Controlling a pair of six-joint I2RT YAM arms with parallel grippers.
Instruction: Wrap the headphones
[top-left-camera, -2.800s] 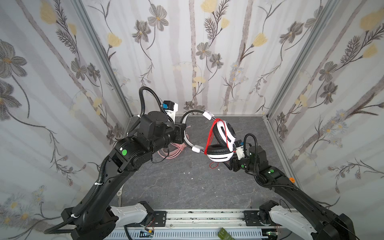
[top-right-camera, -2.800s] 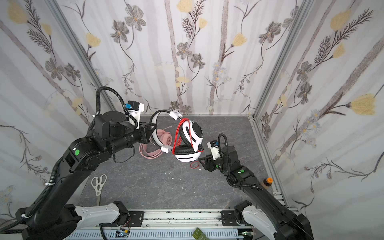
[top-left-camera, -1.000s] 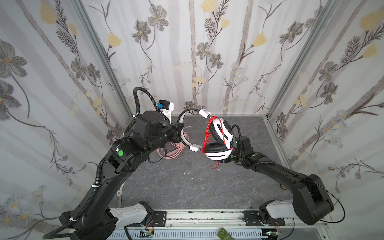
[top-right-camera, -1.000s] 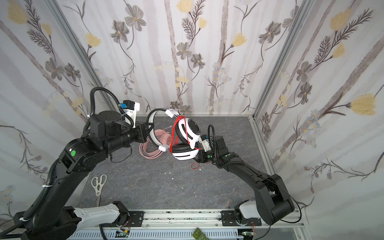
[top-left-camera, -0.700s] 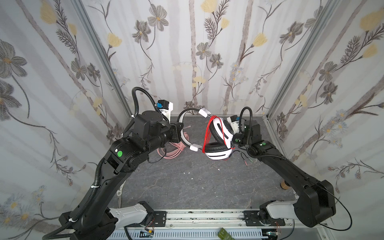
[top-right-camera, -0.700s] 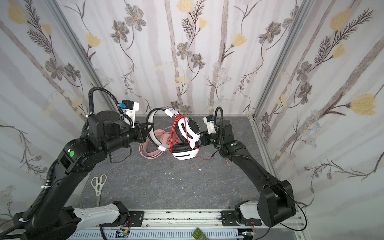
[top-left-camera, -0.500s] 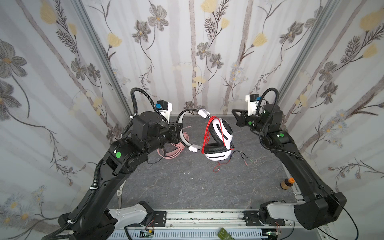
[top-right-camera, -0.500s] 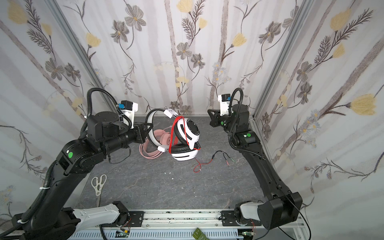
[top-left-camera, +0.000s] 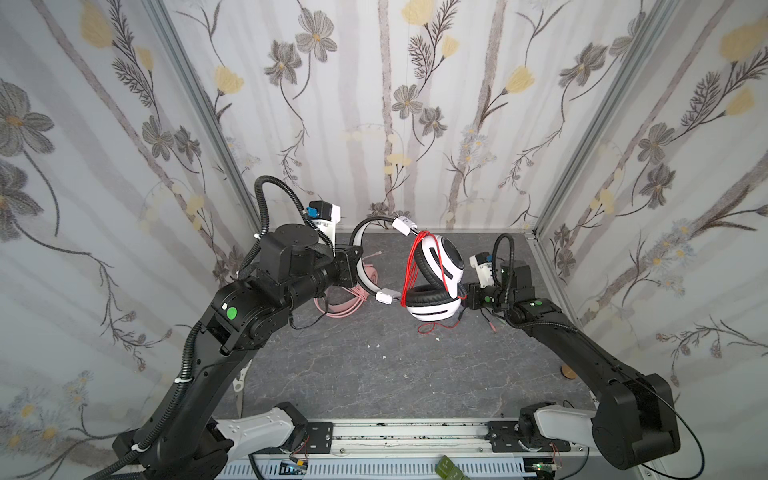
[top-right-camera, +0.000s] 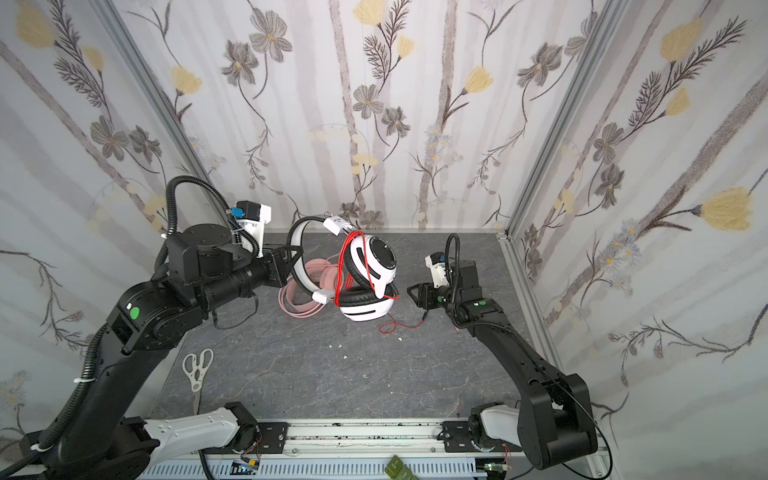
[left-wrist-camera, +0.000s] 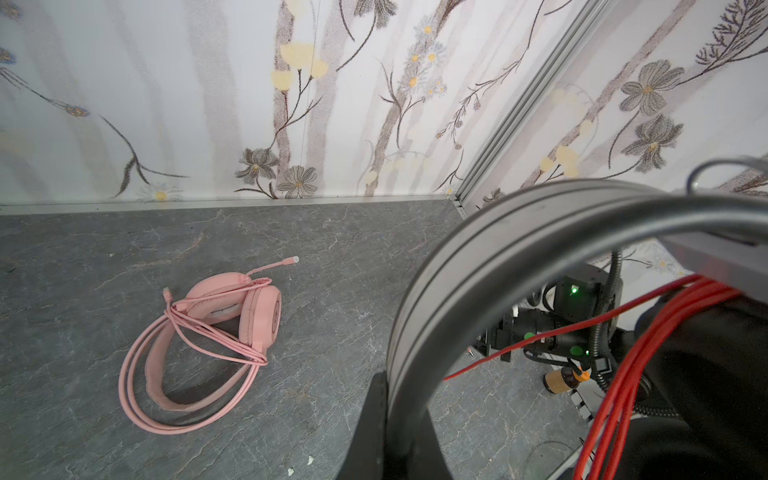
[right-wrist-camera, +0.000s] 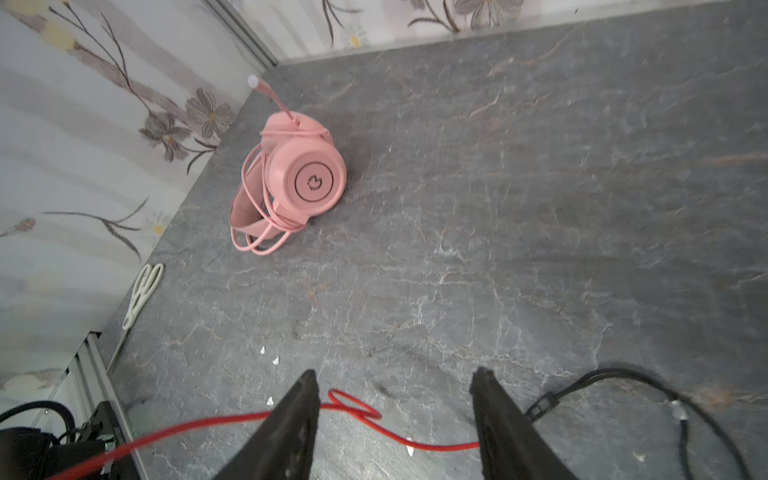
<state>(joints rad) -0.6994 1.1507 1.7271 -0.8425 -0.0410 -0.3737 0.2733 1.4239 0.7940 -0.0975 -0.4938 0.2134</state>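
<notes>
Returning low, the right gripper (right-wrist-camera: 395, 374) gapes over the red cable (right-wrist-camera: 436, 445); left gripper (top-right-camera: 294, 254) clamps the headband (left-wrist-camera: 478, 257).

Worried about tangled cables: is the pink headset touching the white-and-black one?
Apart. The right wrist view shows the pink headset lying alone, bare floor all round it; only the other's red cable shows, well away.
</notes>
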